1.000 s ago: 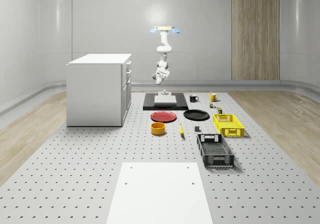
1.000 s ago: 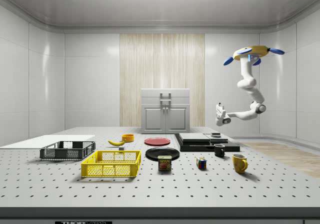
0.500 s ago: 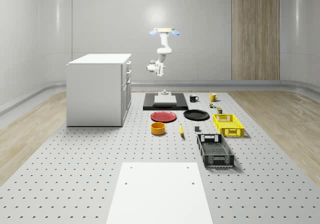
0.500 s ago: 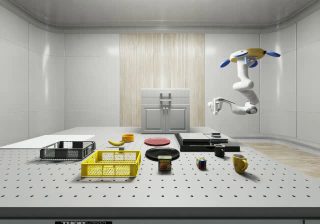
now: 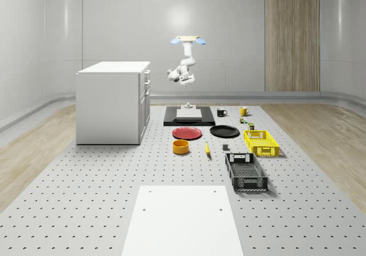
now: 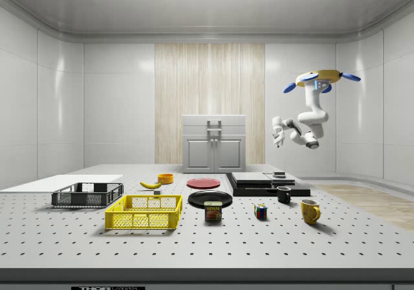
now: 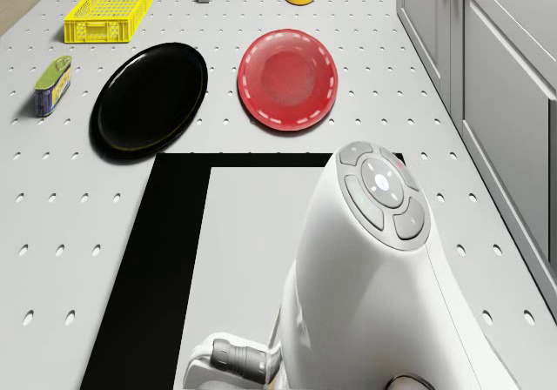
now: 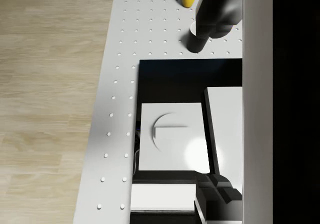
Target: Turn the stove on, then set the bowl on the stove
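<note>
Drone (image 6: pixel 316 79) hovering above stove (image 5: pixel 189 116); jaws (image 6: pixel 277 138) hanging high above it, open or closed unclear. Bowl (image 5: pixel 180 147) sitting on worktop (image 5: pixel 103 182).

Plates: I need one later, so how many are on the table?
2. The red plate lies in front of the stove; the black plate lies beside it, toward the yellow crate.
</note>
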Motion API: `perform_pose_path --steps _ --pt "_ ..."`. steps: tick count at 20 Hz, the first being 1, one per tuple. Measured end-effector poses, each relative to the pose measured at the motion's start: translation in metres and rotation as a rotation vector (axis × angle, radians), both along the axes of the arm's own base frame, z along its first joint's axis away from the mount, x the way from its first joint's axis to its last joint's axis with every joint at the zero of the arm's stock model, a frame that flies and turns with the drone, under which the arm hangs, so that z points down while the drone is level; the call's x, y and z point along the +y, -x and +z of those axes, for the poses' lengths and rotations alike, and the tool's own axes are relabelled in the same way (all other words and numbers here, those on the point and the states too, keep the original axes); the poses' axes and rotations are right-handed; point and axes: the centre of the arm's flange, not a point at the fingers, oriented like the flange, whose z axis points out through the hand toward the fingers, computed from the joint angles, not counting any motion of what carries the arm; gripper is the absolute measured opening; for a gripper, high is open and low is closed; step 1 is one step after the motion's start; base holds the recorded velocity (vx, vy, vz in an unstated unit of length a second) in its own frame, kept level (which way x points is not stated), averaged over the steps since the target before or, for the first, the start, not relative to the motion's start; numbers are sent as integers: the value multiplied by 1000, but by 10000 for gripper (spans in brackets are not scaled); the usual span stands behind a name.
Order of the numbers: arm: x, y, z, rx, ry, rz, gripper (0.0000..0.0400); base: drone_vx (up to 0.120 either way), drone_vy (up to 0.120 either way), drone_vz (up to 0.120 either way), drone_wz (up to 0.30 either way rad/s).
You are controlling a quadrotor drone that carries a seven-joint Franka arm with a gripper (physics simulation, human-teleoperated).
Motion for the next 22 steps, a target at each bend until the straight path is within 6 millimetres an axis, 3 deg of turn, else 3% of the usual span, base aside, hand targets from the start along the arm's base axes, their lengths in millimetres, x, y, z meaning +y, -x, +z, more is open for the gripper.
perform_pose_path --steps 6,22 --pt "-15 0 -3 4 154 -4 400 107 0 -120 0" --pt "-22 0 -4 7 229 -6 400 12 0 -120 0"
